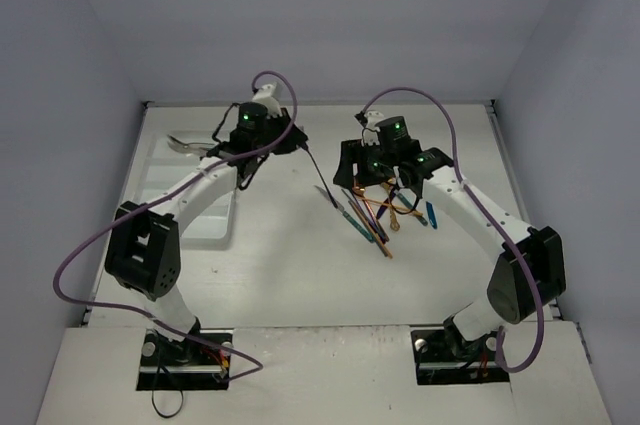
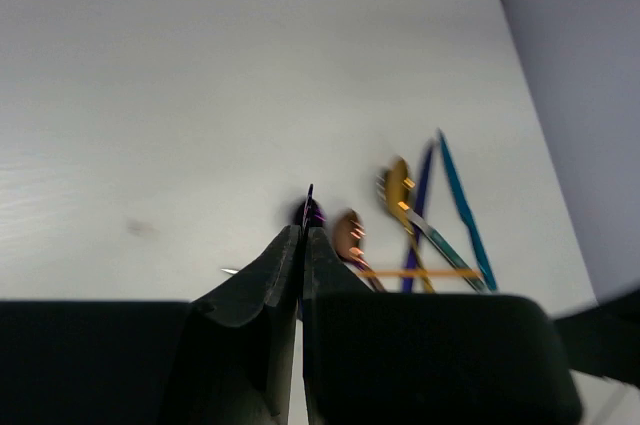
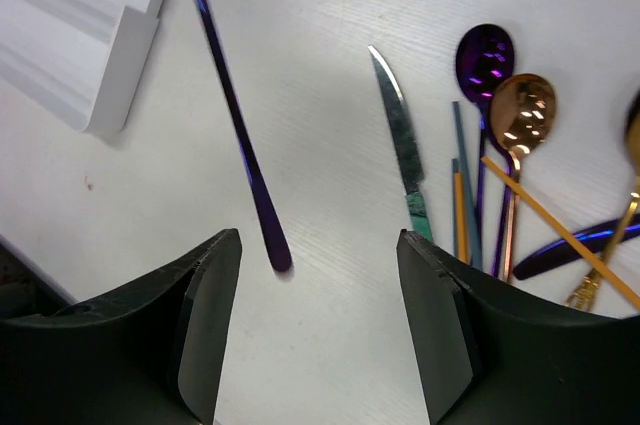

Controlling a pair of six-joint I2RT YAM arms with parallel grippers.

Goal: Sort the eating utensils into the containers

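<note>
Left gripper (image 2: 303, 233) clenched on 1 purple utensil (image 3: 235, 115), hanging over the bench between tray (image 1: 205, 220) and pile (image 1: 385, 210), right gripper (image 3: 318, 245) released over the pile; looks like the carry step, next needs a swing left to the matching tray slot.

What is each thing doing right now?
left gripper: shut on the purple utensil.
purple utensil: held by one end, slanting.
right gripper: open, holding nothing.
knife: lying flat, untouched.
gold spoon: lying flat, untouched.
white tray: holds silver utensils.
</note>
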